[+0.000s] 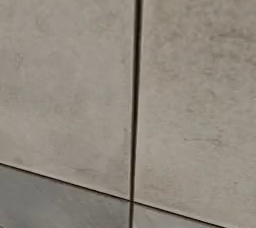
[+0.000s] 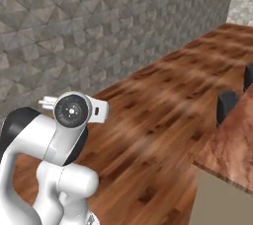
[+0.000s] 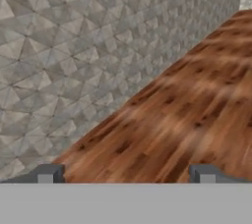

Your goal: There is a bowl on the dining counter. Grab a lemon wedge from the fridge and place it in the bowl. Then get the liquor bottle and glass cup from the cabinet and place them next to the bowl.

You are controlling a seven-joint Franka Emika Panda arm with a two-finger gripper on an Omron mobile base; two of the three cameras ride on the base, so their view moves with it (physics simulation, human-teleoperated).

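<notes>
Your tool [image 3: 126, 174] stands wide open and grasps nothing; its two dark fingertips [image 3: 49, 173] rise far apart in the hand view, facing a wooden floor [image 3: 187, 105] and a grey faceted wall [image 3: 74, 46]. In the right base view you see one counter [image 2: 232, 145] with a reddish-brown top at the right, two dark stools [image 2: 226, 105] beside it. The left base view faces two pale panels [image 1: 65, 72] split by one dark seam.

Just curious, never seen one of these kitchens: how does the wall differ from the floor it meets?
The wall is grey with a faceted, stone-like pattern; the floor is reddish-brown wood grain with dark knots. The wall stands upright, while the floor lies flat and runs off into the distance beside it. Both are bare where they meet.
</notes>
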